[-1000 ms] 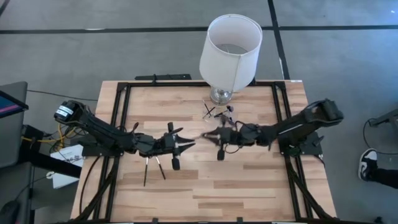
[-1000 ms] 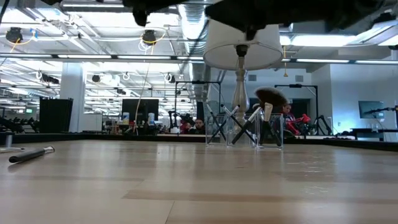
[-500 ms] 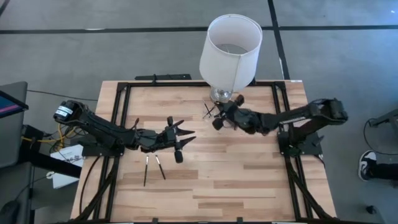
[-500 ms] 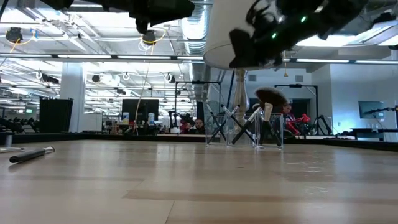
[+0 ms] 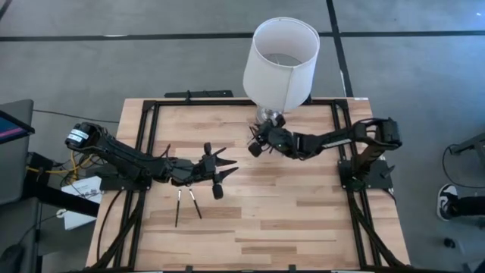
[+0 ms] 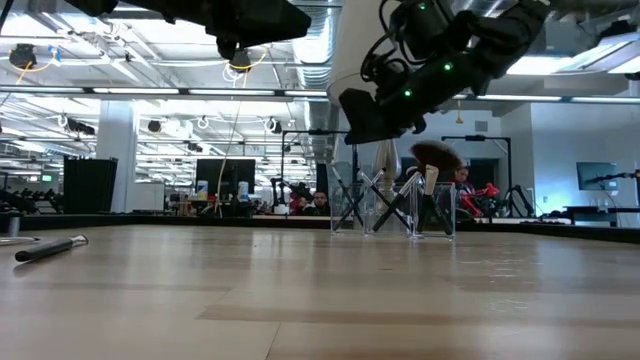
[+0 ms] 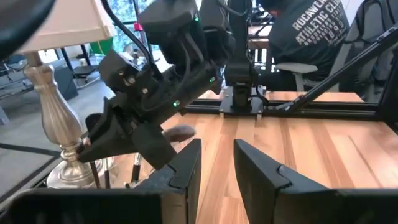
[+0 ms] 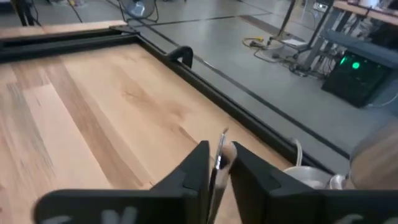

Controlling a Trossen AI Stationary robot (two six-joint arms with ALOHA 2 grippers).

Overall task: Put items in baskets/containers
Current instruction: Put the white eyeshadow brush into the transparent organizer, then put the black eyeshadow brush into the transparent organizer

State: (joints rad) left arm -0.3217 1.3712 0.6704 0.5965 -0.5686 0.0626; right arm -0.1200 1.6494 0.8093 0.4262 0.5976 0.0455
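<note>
The right tool (image 5: 258,144) grips a thin brush (image 8: 219,155) beside the clear tray (image 6: 392,212) at the desk's (image 5: 303,220) 12 o'clock. The left tool (image 5: 220,171), fingers apart, hovers near centre, two brushes (image 5: 186,205) at its 7 o'clock.

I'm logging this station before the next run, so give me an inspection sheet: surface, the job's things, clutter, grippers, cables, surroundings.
Surface: wooden table in a black frame.
Job's things: two brushes lie loose near the left arm; a clear container by the lamp holds several brushes upright or leaning.
Clutter: a lamp with a white shade at the far edge.
Grippers: left gripper open and empty, above the table near the loose brushes; right gripper shut on a thin brush, beside the lamp base, above the container.
Cables: wires off the table's left side.
Surroundings: grey floor; open workshop behind, a seated person beyond the table.
</note>
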